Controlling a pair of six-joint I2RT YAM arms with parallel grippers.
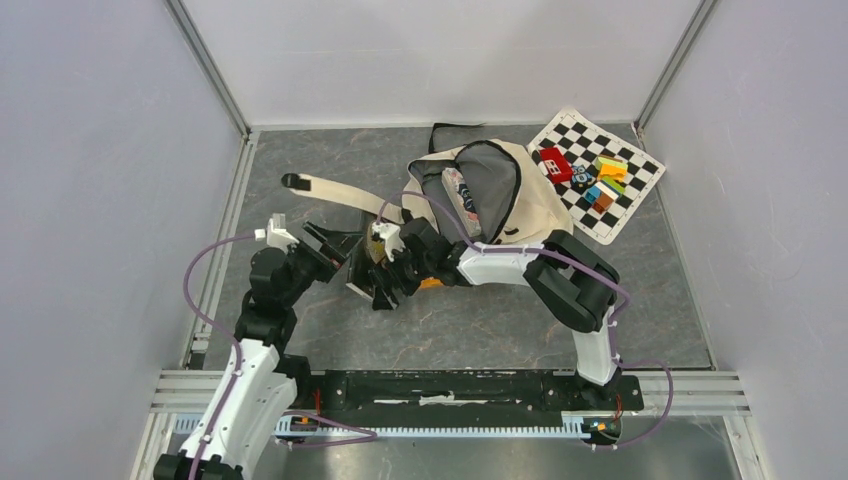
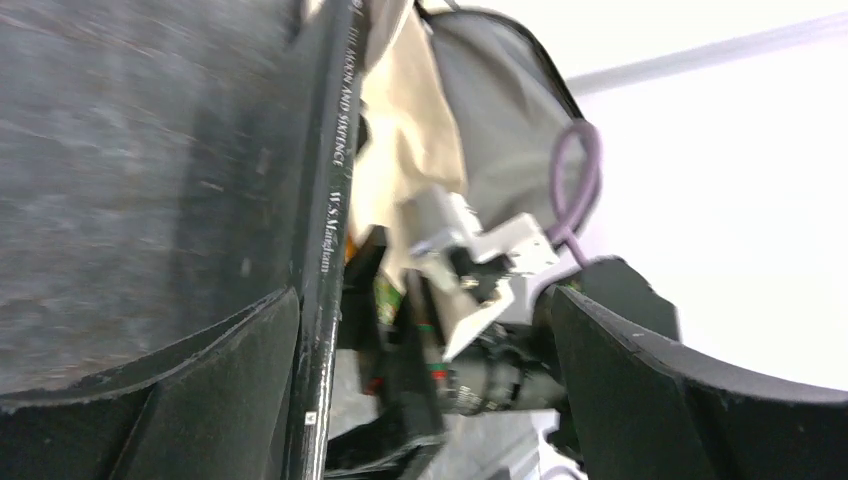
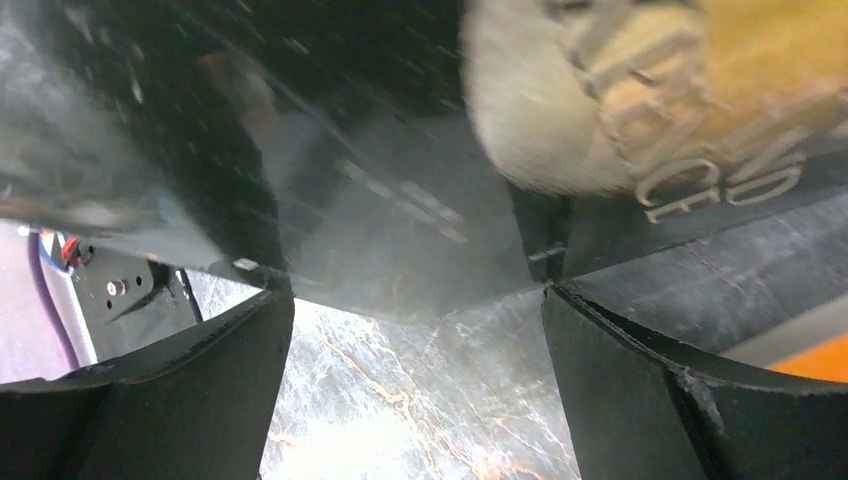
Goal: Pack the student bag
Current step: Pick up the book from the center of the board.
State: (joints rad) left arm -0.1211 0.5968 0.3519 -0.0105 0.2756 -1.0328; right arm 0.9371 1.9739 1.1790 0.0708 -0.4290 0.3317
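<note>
The student bag [image 1: 535, 205], cream canvas with grey lining, lies open at the back centre-right, and its mouth [image 2: 500, 120] also shows in the left wrist view. A black book [image 1: 362, 278] stands on edge on the table between my two grippers. Its spine [image 2: 330, 200] sits just inside one finger of my left gripper [image 2: 422, 300], which is wide open. My right gripper [image 3: 415, 292] is open too, its fingertips at the lower edge of the book's cover [image 3: 400, 220] with bare marble table between them. Seen from above, the left gripper [image 1: 345, 250] and right gripper [image 1: 385, 280] nearly meet.
A checkered mat [image 1: 640, 190] with several small coloured toys lies at the back right. A cream strap [image 1: 330, 190] stretches left from the bag. Something patterned [image 1: 462, 195] sits inside the bag. An orange item [image 1: 430, 283] lies under the right arm. Walls enclose the table.
</note>
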